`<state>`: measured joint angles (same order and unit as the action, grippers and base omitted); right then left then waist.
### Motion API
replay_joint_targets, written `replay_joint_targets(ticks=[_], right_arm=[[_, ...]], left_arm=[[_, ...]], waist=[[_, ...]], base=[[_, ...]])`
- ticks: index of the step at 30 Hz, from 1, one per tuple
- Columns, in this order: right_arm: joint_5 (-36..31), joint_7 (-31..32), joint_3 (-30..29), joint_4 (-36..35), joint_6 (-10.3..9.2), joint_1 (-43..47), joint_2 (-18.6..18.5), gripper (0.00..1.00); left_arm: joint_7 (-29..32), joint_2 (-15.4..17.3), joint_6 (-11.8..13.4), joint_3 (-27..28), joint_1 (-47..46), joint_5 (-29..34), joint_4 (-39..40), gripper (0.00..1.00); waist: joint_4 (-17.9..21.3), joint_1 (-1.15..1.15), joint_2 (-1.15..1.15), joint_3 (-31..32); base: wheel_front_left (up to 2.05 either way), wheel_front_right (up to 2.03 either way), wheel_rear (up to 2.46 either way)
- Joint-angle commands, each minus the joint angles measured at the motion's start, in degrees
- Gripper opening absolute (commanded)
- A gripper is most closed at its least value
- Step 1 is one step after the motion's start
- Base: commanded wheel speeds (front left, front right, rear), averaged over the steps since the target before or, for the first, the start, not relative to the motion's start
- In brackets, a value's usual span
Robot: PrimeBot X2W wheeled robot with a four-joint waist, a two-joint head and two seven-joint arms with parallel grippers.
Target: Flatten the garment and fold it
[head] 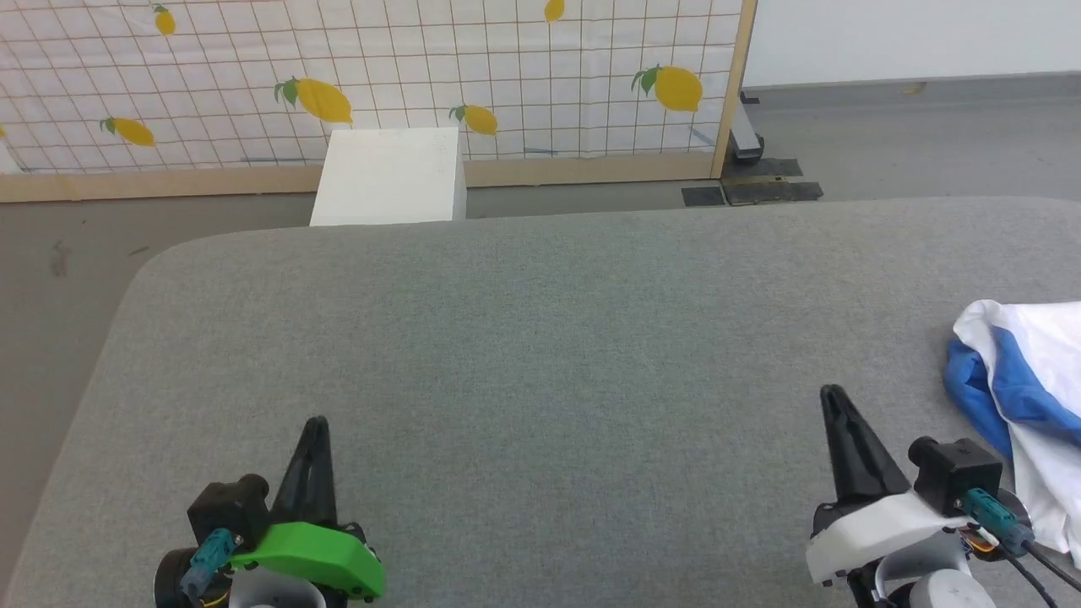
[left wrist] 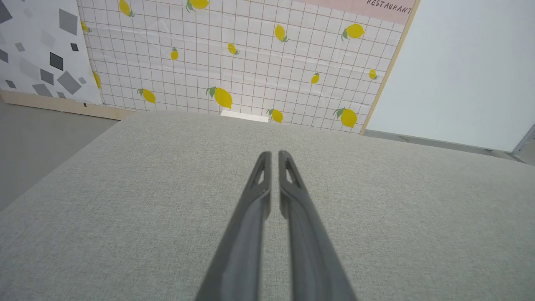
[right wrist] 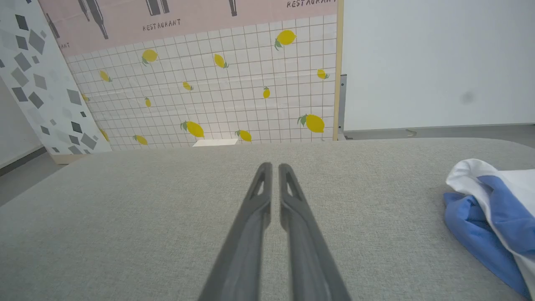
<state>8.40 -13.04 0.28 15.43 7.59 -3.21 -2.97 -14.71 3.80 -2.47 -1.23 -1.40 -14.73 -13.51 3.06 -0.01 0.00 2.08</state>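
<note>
Grey fabric tabletop (head: pixel 540 338), white box (head: pixel 388 177) beyond (before a lemon-print grid panel (head: pixel 507 67))

We read one word, and it repeats: "RESTAURANT", in thin dark hand-drawn capitals. It stands on the pink strip (right wrist: pixel 192 19) that runs along the top of the lemon-print panel (right wrist: pixel 217 96). In the right wrist view we find it once left of the strip's middle. We find it again at the very top, near the panel's wooden edge (right wrist: pixel 337 67), where the frame cuts the tops of the letters. Farther left on the same strip we make out only the last letters of a third copy, "ANT". In the left wrist view the same word stands, slanted, on the pink strip (left wrist: pixel 368 8) in the upper right corner.
</note>
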Motion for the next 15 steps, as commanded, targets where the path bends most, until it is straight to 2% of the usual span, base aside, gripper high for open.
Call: replay_joint_targets(ticks=[1, 15], right_arm=[[-0.14, 0.21, 0.01, -0.27, 0.00, 0.06, 0.00, 0.00], [-1.07, 1.65, -0.03, -1.96, -0.01, 0.41, 0.01, 0.00]], left_arm=[[0.25, -0.02, 0.04, 0.00, 0.02, 0.25, 0.21, 0.00], [1.87, -0.12, 0.31, 0.14, 0.18, 1.87, 1.70, 0.00]], waist=[[-0.04, 0.01, 0.00, -0.03], [-0.38, 0.01, 0.00, -0.26]], base=[[0.00, 0.00, 0.00], [0.00, 0.00, 0.00]])
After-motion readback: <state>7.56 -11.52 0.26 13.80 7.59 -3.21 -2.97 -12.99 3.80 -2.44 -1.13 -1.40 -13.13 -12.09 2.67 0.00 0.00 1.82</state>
